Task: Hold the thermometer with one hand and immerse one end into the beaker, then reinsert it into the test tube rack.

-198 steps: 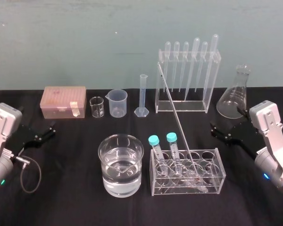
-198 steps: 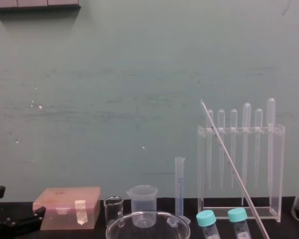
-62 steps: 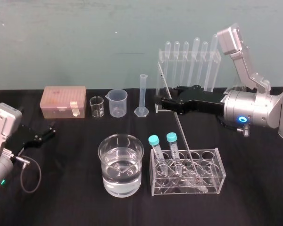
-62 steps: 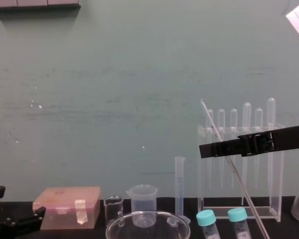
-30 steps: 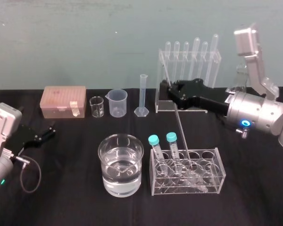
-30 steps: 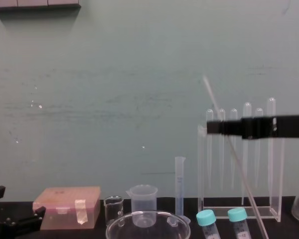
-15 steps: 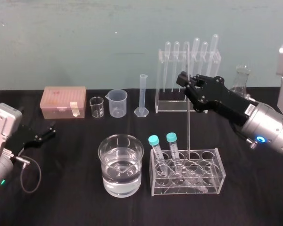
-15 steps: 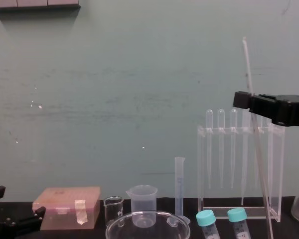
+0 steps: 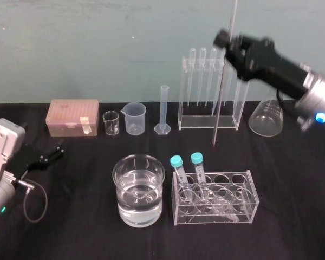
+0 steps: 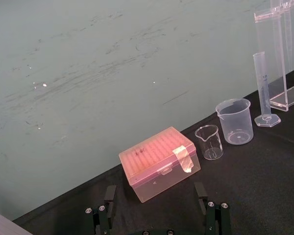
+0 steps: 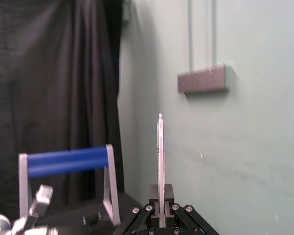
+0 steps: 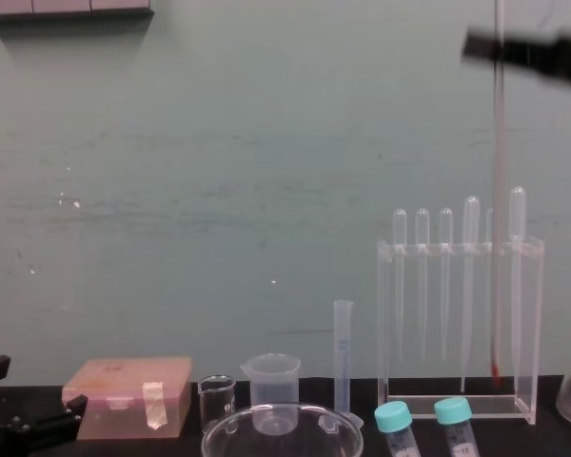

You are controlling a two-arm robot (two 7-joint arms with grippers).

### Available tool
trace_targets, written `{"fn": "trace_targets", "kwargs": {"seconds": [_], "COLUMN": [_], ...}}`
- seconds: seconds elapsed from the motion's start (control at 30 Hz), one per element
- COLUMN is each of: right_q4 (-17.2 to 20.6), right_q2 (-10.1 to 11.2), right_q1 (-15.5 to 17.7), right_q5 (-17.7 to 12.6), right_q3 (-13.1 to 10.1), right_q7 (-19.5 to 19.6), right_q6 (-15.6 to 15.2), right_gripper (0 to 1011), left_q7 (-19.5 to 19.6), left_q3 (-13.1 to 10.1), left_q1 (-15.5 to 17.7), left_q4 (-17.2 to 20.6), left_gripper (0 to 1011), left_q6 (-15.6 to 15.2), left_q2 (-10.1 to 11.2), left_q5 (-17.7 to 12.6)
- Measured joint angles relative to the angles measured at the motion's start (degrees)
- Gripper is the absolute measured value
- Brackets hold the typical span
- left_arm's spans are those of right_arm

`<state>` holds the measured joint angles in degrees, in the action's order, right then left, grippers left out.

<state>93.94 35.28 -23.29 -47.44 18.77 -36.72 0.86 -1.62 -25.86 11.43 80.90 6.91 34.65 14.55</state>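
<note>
**Right gripper (image 9: pixel 226 40) holds the thermometer (image 9: pixel 219 108) aloft**

The right gripper is high at the far right, its fingers clamped on the upper part of the thermometer. The left gripper (image 9: pixel 58 150) lies parked at the near left on the black table (image 9: pixel 70 227), fingers apart. On the far side stands the tall pipette stand (image 9: pixel 206 122). Nearer, right of centre, the low test tube rack (image 9: pixel 244 208) carries two blue-capped tubes (image 9: pixel 175 161). The beaker (image 9: pixel 122 197), part filled with clear liquid, sits just left of that rack. The thermometer hangs almost upright. Its red lower tip is in the air in front of the stand, clear of the rack and the beaker.
</note>
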Motion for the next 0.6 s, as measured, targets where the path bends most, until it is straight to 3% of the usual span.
{"fn": "trace_targets", "kwargs": {"seconds": [0.2, 0.3, 0.33, 0.5, 0.6], "right_q4": [-1.29, -3.94, -3.94, -6.86, -7.34], "right_q2": [-1.28, -4.21, -4.21, -8.87, -9.87], "right_q1": [-6.92, -10.98, -10.98, -13.65, -13.86], "right_q5": [-1.14, -1.80, -1.80, -3.86, -4.62], "right_q3": [1.87, 4.94, 4.94, 10.02, 11.78], "right_q7": [-3.10, -5.07, -5.07, -8.66, -10.20], "right_q6": [-1.15, -1.89, -1.89, -2.99, -3.52], "right_gripper": [56, 57, 56, 56, 57], "left_q7": [0.00, 0.00, 0.00, 0.00, 0.00], "left_q3": [0.00, 0.00, 0.00, 0.00, 0.00], "left_q1": [0.00, 0.00, 0.00, 0.00, 0.00], "left_q4": [0.00, 0.00, 0.00, 0.00, 0.00], "left_gripper": [1008, 1008, 1008, 1008, 1008], "left_q6": [0.00, 0.00, 0.00, 0.00, 0.00], "left_q2": [0.00, 0.00, 0.00, 0.00, 0.00], "left_q5": [0.00, 0.00, 0.00, 0.00, 0.00]}}
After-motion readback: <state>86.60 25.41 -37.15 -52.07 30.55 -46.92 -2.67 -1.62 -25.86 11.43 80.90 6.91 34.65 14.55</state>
